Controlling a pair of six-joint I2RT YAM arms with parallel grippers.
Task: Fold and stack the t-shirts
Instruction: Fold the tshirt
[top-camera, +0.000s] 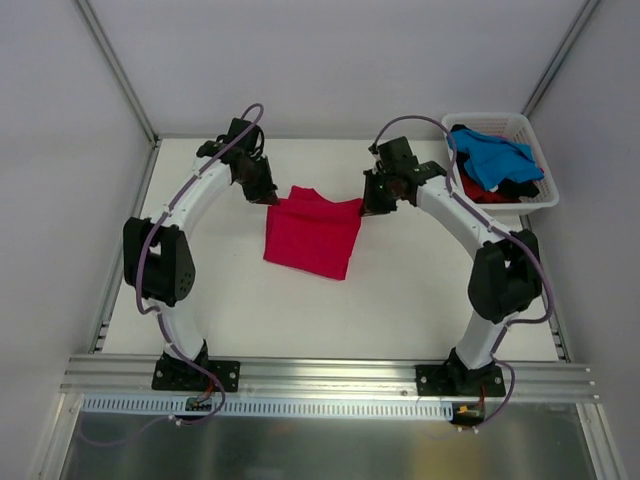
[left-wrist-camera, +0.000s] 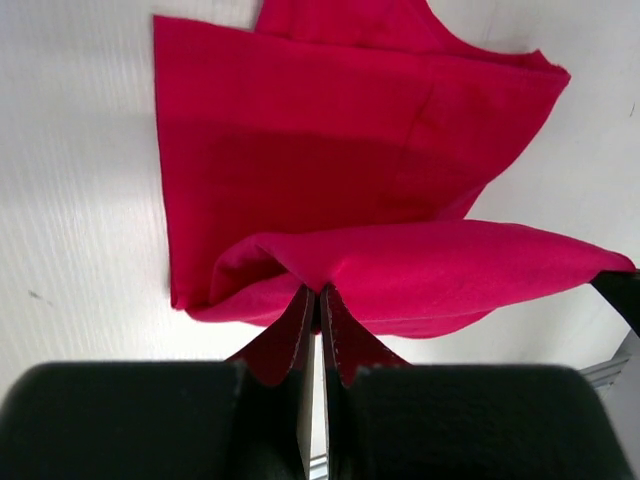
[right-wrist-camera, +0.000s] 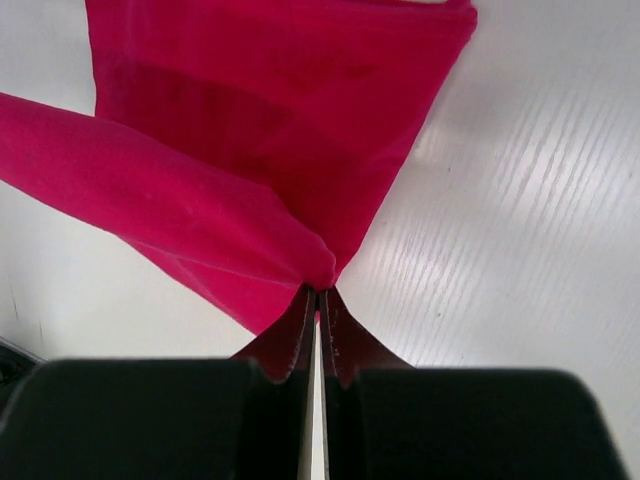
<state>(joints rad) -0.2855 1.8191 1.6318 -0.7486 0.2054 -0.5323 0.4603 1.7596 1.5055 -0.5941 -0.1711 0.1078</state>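
Two wrist views show what the overhead one cannot: the left tool (left-wrist-camera: 318, 290) and the right tool (right-wrist-camera: 318, 290) each clamped on a raised edge of the bright crimson-red cloth t-shirt (top-camera: 312, 238). Only the overhead view takes in the white slatted plastic basket (top-camera: 490, 118), far right, holding a bright blue cloth t-shirt (top-camera: 495, 155). Both arms arch inward over the white tabletop (top-camera: 400, 300), with the red shirt lying mid-tabletop between them.
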